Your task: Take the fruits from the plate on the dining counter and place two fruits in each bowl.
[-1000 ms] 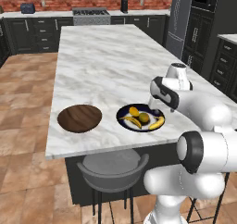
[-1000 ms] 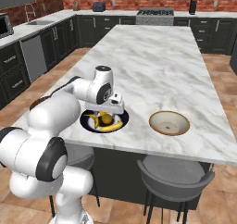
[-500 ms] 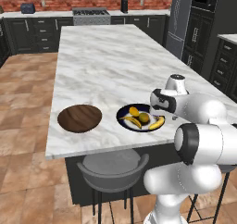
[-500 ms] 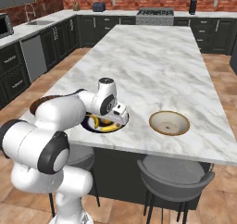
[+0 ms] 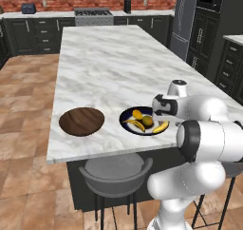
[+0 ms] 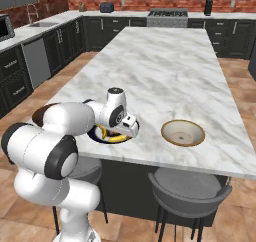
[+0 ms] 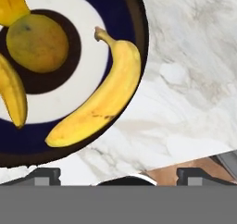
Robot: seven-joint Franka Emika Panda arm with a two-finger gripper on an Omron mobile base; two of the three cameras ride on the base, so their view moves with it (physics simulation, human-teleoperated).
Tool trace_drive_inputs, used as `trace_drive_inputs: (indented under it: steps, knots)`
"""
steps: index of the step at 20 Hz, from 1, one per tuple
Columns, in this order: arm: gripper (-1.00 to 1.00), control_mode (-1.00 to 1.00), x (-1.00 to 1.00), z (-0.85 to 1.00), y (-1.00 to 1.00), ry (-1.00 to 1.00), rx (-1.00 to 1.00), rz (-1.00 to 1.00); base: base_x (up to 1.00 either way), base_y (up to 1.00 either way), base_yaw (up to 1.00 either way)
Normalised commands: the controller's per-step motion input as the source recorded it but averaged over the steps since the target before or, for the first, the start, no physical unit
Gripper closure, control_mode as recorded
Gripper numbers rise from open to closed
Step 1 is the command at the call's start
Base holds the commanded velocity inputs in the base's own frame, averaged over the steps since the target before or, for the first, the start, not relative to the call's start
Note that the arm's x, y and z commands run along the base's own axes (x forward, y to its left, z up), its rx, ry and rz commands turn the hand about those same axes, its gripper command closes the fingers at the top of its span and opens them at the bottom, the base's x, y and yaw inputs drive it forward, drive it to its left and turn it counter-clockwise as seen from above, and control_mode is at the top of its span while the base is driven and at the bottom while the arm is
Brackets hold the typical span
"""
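Wooden bowl: the dark brown bowl (image 5: 81,121) sat at the left of the bench's near edge, nothing inside it, well apart from the fruit.
Bench: the long white marble bench (image 5: 104,67) ran away toward the far brick wall, a grey stool (image 5: 115,171) tucked under its near edge.
Plate: the navy plate (image 5: 128,115) lay near the front edge, right of the wooden bowl, all four fruits on it.
Fruits: a yellow-orange fruit (image 5: 137,114) at the far left of the plate, one banana (image 5: 137,125) along the near left, the olive-green round fruit (image 5: 147,121) in the middle, a second banana (image 5: 160,128) curving along the right rim.
Close look: from the hand camera that right banana (image 7: 99,98) lay across the pale ring onto the dark rim (image 7: 139,42), stem end upward in that picture, with the green fruit (image 7: 37,43) beside it on the brown centre.
Hand: the hand (image 7: 118,174) hung low over the plate's right edge, fingers spread wide, holding nothing.
Tan bowl: the beige bowl (image 6: 183,132) sat to the right of the plate in the right base view, empty.
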Motion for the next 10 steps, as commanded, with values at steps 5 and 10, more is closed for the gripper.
trace_drive_inputs:
  steps: [5,10]
  knots:
    - [-1.0,-1.0,0.0,-0.2,0.0,0.0,0.0,0.0,0.0,0.0,0.0]
    - [-1.0,-1.0,0.0,-0.2,0.0,0.0,0.0,0.0,0.0,0.0,0.0]
